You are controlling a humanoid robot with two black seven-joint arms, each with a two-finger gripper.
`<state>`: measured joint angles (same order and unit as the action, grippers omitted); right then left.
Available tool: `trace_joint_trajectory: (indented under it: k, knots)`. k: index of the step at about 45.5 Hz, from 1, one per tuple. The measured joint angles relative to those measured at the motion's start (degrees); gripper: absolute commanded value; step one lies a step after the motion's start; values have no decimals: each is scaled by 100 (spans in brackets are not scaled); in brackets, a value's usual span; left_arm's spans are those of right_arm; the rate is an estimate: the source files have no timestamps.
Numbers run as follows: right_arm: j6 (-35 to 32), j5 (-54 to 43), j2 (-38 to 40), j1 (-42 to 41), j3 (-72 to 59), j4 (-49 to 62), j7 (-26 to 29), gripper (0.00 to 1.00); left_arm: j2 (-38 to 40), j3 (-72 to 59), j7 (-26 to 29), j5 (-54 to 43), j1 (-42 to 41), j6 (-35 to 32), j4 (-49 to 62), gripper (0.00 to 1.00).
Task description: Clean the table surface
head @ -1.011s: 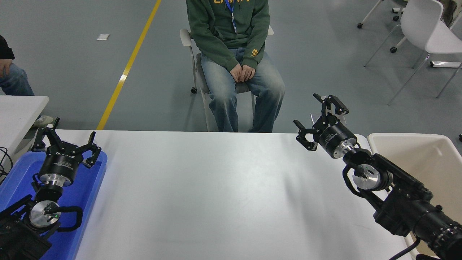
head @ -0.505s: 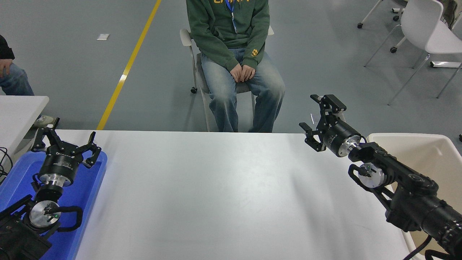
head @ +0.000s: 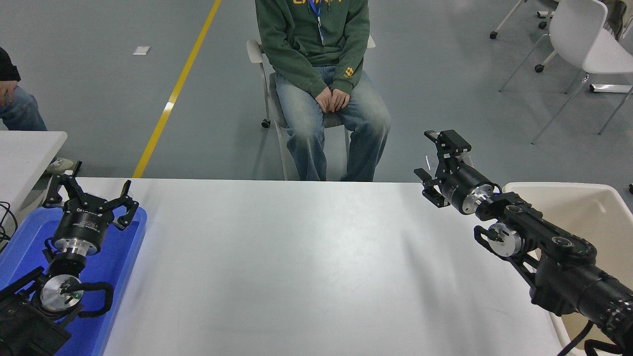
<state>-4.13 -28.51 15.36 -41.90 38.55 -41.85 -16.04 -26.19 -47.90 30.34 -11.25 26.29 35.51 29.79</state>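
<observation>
The table surface is a wide white matte top filling the lower half of the head view, with nothing lying on it. My right gripper hangs open above the table's far right corner, its fingers spread and empty, pointing away from me. The right arm runs back from it to the lower right edge of the picture. My left gripper is parked open over the blue tray at the lower left, holding nothing.
A beige plastic bin stands just off the table's right end, under my right arm. A person in a green hoodie sits on a chair beyond the far edge, hands folded. A smaller white table corner is at far left.
My right gripper has drifted a little right and away toward the far right corner, and its arm is still over the bin. The left arm has not moved.
</observation>
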Motion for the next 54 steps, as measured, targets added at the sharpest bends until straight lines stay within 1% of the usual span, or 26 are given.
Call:
trace_joint_trajectory:
  k: [18,37,54]
  knots:
    - [27,66,3,2,65,-41,-46,100,0,0,1,0,1,0,0,100]
    - [-93,1182,102,87,315,-378,-64,100,0,0,3,0,2,0,0,100]
    - [-176,1562,118,164,343,-435,-65,100,0,0,0,0,1,0,0,100]
